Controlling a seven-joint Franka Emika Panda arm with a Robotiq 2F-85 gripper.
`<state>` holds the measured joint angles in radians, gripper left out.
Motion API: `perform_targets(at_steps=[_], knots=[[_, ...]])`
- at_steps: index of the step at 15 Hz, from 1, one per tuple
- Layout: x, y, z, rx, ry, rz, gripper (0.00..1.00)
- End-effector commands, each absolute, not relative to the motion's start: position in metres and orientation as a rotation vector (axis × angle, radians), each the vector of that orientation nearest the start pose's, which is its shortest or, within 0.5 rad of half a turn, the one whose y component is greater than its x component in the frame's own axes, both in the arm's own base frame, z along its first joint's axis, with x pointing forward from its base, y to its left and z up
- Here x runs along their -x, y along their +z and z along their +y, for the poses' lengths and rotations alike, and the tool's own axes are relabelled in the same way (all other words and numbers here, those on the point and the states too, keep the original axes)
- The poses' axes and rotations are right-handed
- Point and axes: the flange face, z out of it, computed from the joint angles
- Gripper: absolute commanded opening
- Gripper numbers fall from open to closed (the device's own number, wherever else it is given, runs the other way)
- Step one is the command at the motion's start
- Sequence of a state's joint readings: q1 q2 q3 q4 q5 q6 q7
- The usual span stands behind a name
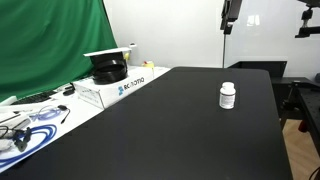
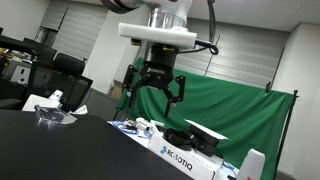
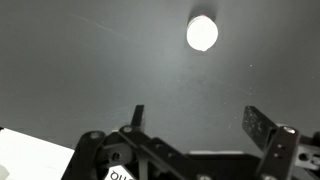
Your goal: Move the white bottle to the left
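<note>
The claw (image 2: pixel 155 98) hangs wide open and empty, well above the white bottle (image 1: pixel 228 95), which stands upright on the black table (image 1: pixel 170 130). The bottle's label is too small to read.

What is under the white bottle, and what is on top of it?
The white bottle stands upright on the black table. Nothing rests on its white cap. The table surface directly beneath its base is covered by the bottle itself.

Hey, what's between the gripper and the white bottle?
Nothing: in the wrist view only bare black table separates the gripper from the white bottle.
</note>
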<state>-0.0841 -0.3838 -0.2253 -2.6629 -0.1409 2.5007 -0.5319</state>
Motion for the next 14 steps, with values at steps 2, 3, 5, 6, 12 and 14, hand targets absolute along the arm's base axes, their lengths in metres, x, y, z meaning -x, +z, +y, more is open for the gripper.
perform_targets(at_steps=[2, 3, 5, 6, 12, 14], knots=[[-0.386, 0.346, -0.118, 3.185, -0.204, -0.666, 1.00], [-0.384, 0.338, -0.118, 3.185, -0.190, -0.681, 1.00], [-0.380, 0.321, -0.116, 3.172, -0.173, -0.725, 1.00], [-0.378, 0.313, -0.114, 3.163, -0.175, -0.736, 1.00], [-0.380, 0.272, -0.107, 3.099, -0.157, -0.816, 1.00], [-0.382, 0.260, -0.107, 3.073, -0.125, -0.813, 1.00]])
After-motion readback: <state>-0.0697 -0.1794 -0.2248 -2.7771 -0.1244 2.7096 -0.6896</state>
